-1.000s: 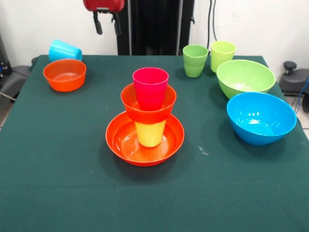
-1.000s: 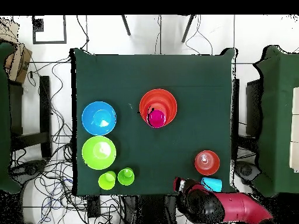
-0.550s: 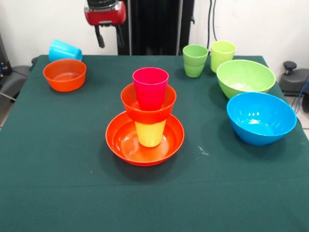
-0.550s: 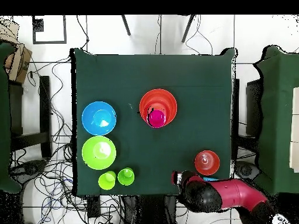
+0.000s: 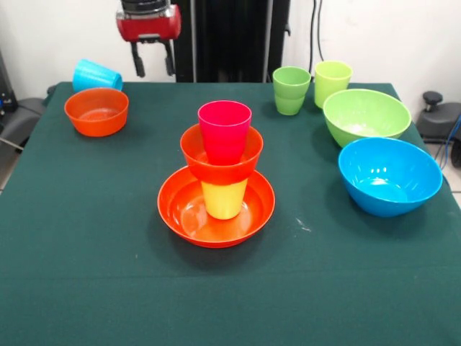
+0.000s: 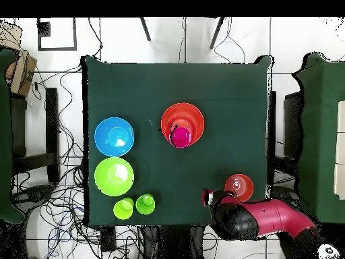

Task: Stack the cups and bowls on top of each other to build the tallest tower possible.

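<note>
**Tower four pieces high, six pieces left on the counter**

The tower [image 5: 218,180] stands near the middle of the green-clothed counter [image 5: 86,274]. Its base is the wide glossy orange plastic bowl [image 5: 216,213]. A yellow plastic cup [image 5: 223,198] stands in that bowl, a small orange plastic bowl [image 5: 220,160] sits on the yellow cup, and a pink plastic tumbler [image 5: 225,130] stands in the small bowl. The column looks upright and centred.

Unstacked pieces lie well apart from it. In the front view, a second small orange bowl [image 5: 96,111] sits at the far left, with a sky-blue plastic cup [image 5: 96,75] lying tilted just behind it. On the right stand a large lime-green plastic bowl [image 5: 366,115] and a large blue plastic bowl [image 5: 389,175], and behind them a light green tumbler [image 5: 291,90] beside a yellow-green tumbler [image 5: 332,81].

The red and black arm's tool [image 5: 151,58] hangs above the far edge of the counter, near the second small orange bowl and the sky-blue cup. Its two dark fingers [image 5: 137,59] hang apart with nothing between them, so it is wide and empty.

By this layout the job is roughly half done. The small orange bowl nearest the tool seems the likely next piece, to seat on the pink tumbler, and then a cup upon it. The two large bowls are wider than anything above the base in the column and would sit poorly high up.
</note>
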Available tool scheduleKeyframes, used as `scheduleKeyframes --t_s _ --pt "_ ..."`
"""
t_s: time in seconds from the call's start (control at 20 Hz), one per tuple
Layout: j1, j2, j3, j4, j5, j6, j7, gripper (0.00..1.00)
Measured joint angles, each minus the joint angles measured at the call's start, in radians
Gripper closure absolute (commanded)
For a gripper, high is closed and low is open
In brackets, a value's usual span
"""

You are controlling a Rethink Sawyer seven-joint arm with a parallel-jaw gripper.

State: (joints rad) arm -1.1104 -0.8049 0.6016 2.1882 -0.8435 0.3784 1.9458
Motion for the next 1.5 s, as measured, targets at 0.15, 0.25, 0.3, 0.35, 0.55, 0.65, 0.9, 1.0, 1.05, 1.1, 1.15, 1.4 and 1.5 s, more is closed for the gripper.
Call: scheduleKeyframes --t_s 0.15,0.25,0.3,0.35,0.55,0.65,0.9,1.0,1.05,1.1,1.15,1.4,1.5 --pt "-0.006 -0.05 0.021 0.0 0.0 0.004 0.0 0.0" --pt "-0.012 -0.073 0.035 0.0 0.0 0.011 0.0 0.0" --pt "-0.018 -0.092 0.049 0.0 0.0 0.019 0.0 0.0" --pt "-0.02 -0.096 0.053 0.0 0.0 0.022 0.0 0.0" --pt "-0.019 -0.102 0.059 -0.004 -0.002 0.026 0.0 0.0" --pt "-0.012 -0.097 0.059 -0.009 -0.013 0.026 0.0 0.0" --pt "0.032 -0.069 0.053 -0.033 -0.07 0.026 0.0 0.0" --pt "0.042 -0.059 0.051 -0.041 -0.082 0.026 0.0 0.0" --pt "0.046 -0.053 0.051 -0.045 -0.087 0.026 0.0 0.0" --pt "0.049 -0.046 0.05 -0.05 -0.092 0.026 0.0 0.0" --pt "0.05 -0.038 0.048 -0.055 -0.098 0.026 0.0 0.0" --pt "0.045 -0.013 0.04 -0.062 -0.105 0.026 0.0 0.0" --pt "0.035 0.0 0.04 -0.063 -0.105 0.026 0.0 0.0"
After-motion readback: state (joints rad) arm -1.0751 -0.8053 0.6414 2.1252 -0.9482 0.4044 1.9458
